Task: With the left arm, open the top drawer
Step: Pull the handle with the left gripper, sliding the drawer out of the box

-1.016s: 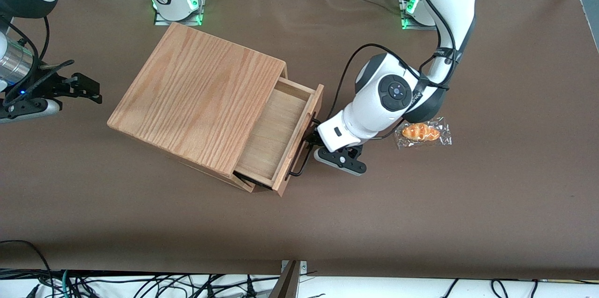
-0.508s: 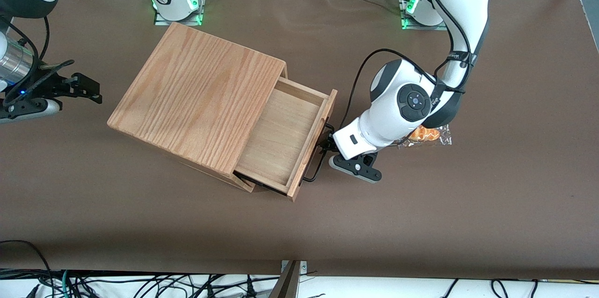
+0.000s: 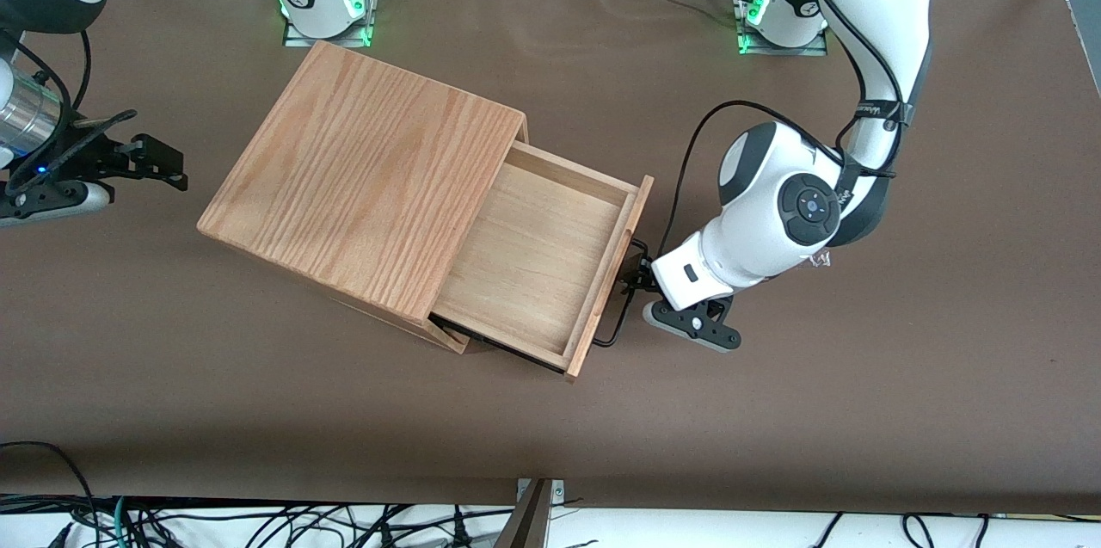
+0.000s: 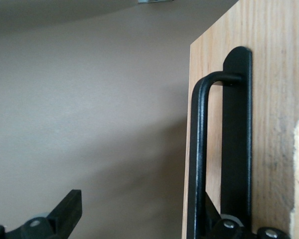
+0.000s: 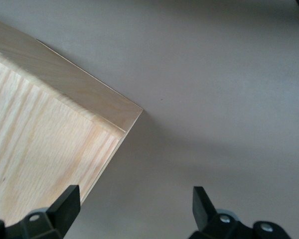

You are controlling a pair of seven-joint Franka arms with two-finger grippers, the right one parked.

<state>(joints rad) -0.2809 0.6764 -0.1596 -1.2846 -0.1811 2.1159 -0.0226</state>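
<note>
The top drawer (image 3: 529,260) of the oak-grain box (image 3: 361,178) stands pulled out more than halfway, and its pale tray is empty. Its thin black wire handle (image 3: 621,307) runs along the plain wood front (image 3: 612,273). The left arm's black gripper (image 3: 641,281) is at the handle, in front of the drawer. In the left wrist view the handle (image 4: 198,159) lies against the drawer front (image 4: 269,99). One finger (image 4: 224,224) is tucked between the handle and the front. The other finger (image 4: 65,211) stands well apart over the table. The gripper (image 4: 144,214) is open.
A clear packet (image 3: 821,259) is almost wholly hidden under the left arm's wrist (image 3: 774,212). Brown table cloth (image 3: 774,410) surrounds the box. Cables run along the table edge nearest the front camera.
The drawer has slid farther out of the box. The gripper moved with the handle toward the working arm's end and nearer the front camera, and the arm now covers the packet.
</note>
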